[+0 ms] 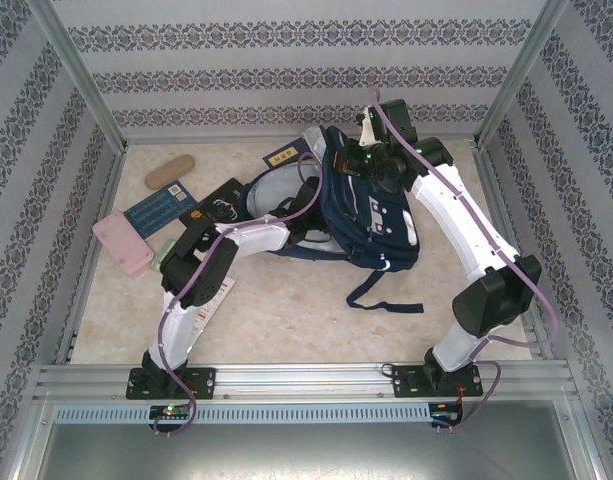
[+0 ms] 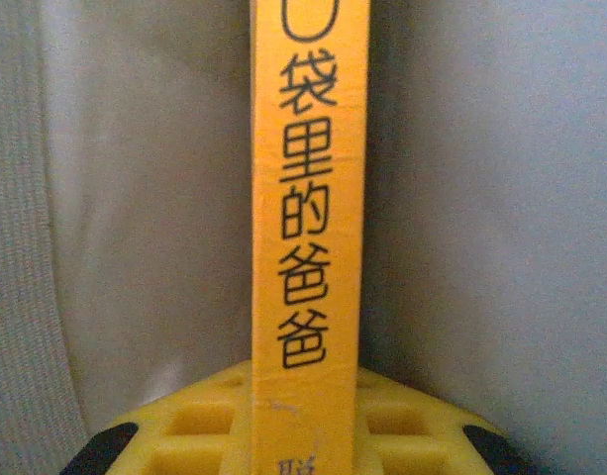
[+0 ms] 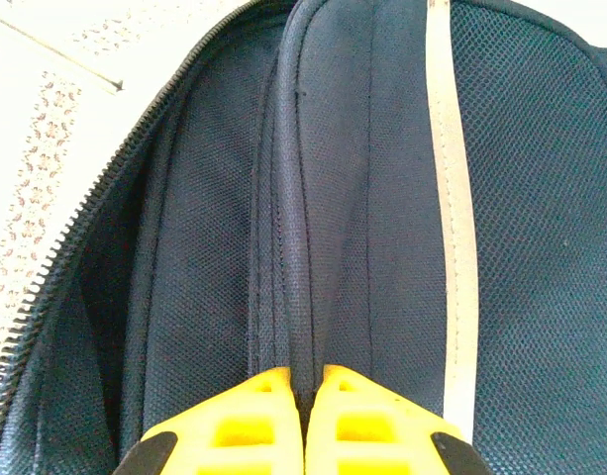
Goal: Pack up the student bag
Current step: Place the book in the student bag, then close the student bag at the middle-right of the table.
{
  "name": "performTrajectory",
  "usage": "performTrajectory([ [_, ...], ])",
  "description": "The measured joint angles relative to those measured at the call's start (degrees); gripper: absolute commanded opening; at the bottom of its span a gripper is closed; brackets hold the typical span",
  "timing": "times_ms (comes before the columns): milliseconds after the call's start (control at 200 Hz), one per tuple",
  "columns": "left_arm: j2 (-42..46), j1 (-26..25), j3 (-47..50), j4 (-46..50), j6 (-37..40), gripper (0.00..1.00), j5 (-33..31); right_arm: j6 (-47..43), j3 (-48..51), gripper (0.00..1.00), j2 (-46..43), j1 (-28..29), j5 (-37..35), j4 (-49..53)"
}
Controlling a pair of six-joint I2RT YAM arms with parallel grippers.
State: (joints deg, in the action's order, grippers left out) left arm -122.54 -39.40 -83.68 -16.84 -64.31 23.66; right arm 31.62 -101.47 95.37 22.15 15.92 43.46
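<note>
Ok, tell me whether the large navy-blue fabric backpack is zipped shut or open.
Open. The large navy-blue fabric backpack shows its zipper teeth parted from the rim that the right gripper pinches.

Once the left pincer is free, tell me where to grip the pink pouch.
Take the pink pouch across its narrow width at mid-length, probably from straight above. It lies flat on the table, long and rounded, so the short span is easiest to close on; the blue book crowds its far side.
</note>
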Motion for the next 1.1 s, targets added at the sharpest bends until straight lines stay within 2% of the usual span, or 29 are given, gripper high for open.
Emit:
performTrajectory([
  [155,-1.36,-1.11,-1.75,4.04,2.01,0.58,-0.81,-0.02,1.68,0.00,-1.20,-0.94,0.04,-0.17],
  [190,-1.36,-1.11,-1.88,5.20,2.78,0.64,-1.07,-0.04,2.21,0.00,-1.53,-1.07,0.02,-0.46],
  [365,0.48,-0.52,-1.92,12.00,5.81,0.86,-2.43,-0.26,5.77,0.00,-3.37,-2.01,0.07,-2.64],
  [430,2.45,0.07,-1.11,14.14,6.88,0.92,-2.78,-0.44,6.80,0.00,-3.85,-2.27,0.13,-3.39],
  [574,8.74,1.73,1.77,17.35,8.98,0.98,-2.97,-1.55,9.81,0.00,-4.90,-3.34,0.24,-4.31],
  [814,22.60,4.31,9.27,22.12,11.78,0.97,-4.70,-5.01,13.57,0.00,-4.83,-4.37,-0.17,-4.57],
  [1099,35.04,9.44,18.23,34.80,15.87,1.00,-9.49,-7.85,16.57,0.00,-1.99,-3.63,-0.44,-6.14],
])
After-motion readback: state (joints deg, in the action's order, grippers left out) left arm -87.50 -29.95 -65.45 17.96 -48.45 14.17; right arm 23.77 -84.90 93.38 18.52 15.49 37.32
